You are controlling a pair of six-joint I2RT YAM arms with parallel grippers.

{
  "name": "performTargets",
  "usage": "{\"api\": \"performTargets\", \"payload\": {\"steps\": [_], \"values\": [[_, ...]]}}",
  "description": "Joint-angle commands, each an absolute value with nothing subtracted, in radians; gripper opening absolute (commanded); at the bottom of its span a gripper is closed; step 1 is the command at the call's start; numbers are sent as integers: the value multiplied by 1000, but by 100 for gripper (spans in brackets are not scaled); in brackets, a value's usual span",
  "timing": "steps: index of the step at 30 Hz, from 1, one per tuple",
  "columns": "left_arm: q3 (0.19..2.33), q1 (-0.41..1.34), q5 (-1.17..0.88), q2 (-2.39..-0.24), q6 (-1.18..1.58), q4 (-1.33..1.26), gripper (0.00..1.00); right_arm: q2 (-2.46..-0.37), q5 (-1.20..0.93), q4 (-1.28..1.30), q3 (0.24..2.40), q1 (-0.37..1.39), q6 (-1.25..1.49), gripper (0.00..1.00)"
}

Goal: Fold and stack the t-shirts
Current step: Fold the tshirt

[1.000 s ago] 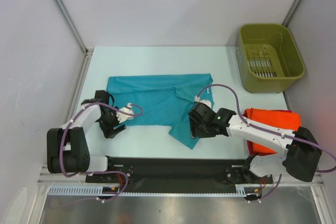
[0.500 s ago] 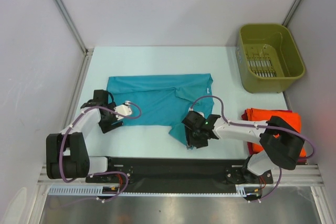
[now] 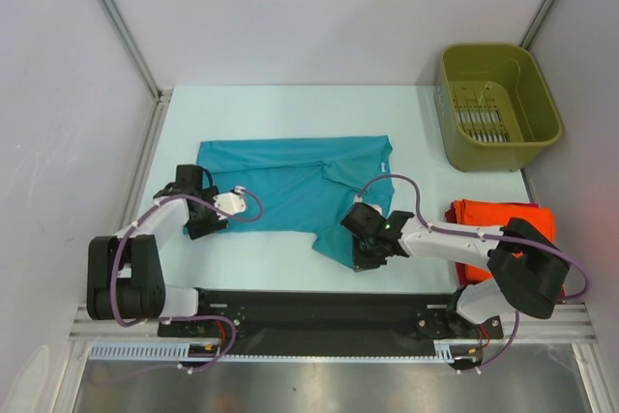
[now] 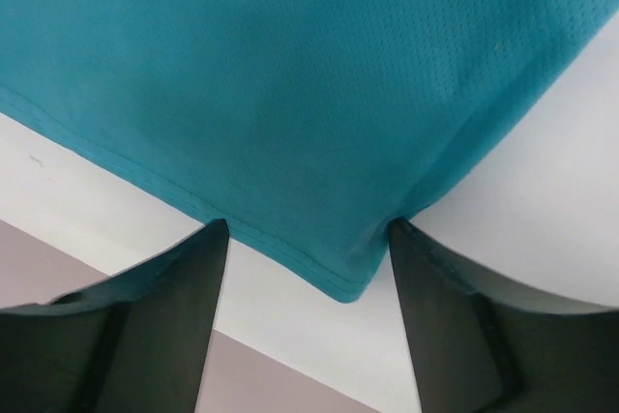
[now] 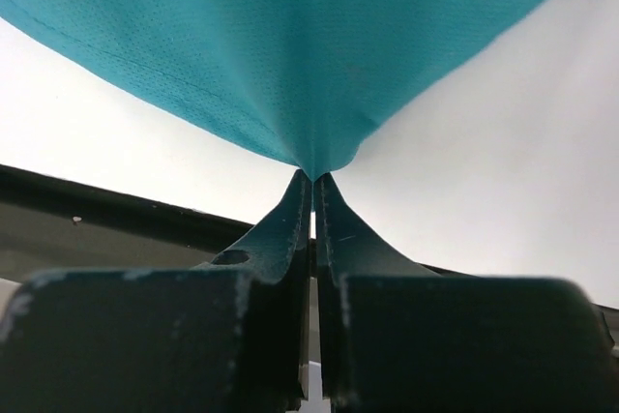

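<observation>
Teal shirt [image 3: 280, 186] plain, fine mesh texture. Orange shirt [image 3: 484, 212] at 4 o'clock, bright orange-red, plain. Bin [image 3: 498, 142] olive-green. Table [image 3: 290, 108] pale mint-white. Cables [image 3: 391, 177] purple.

An olive-green plastic bin [image 3: 491, 158] stands at the far right corner of the pale bench [image 3: 290, 113], upright and open at the top. A patch of pale parallel bars [image 3: 481, 121] shows at its bottom. White wall panels [image 3: 319, 7] close in the bench, with slanting metal posts [image 3: 116, 21] at the corners. A black plate [image 3: 319, 309] runs along the near edge, just beyond a slotted metal rail [image 3: 319, 350].
</observation>
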State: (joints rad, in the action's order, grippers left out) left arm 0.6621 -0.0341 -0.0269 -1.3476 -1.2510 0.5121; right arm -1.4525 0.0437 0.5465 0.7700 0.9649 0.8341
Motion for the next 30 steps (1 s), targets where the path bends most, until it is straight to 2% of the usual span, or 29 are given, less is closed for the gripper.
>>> {"api": "performTargets", "payload": {"steps": [1,3,4,6,7,9,10,15,20,24,30], "values": [[629,-25,-3,-1411,-1310,454,68,-1388,74,565,738,940,850,0],[626,-28,26,-1428,-1310,456,60,-1370,77,564,730,930,853,0],[624,-28,28,-1433,-1301,450,50,-1355,78,569,729,927,850,0],[641,-28,25,-1439,-1279,454,36,-1335,80,578,730,910,842,0],[656,-28,8,-1437,-1252,477,20,-1312,77,592,732,902,841,0],[719,-28,-40,-1425,-1218,561,3,-1286,75,607,742,888,827,0],[739,-29,-63,-1417,-1197,584,0,-1270,78,623,750,871,821,0],[859,-28,-150,-1382,-1157,692,0,-1223,55,637,836,752,726,0],[1023,-28,-147,-1494,-1115,721,0,-1305,37,585,951,540,543,0],[1146,-35,-137,-1618,-1103,724,0,-1468,25,525,1100,424,414,0],[1328,-45,-114,-1791,-1078,703,0,-1779,-17,434,1379,345,272,0]]}}
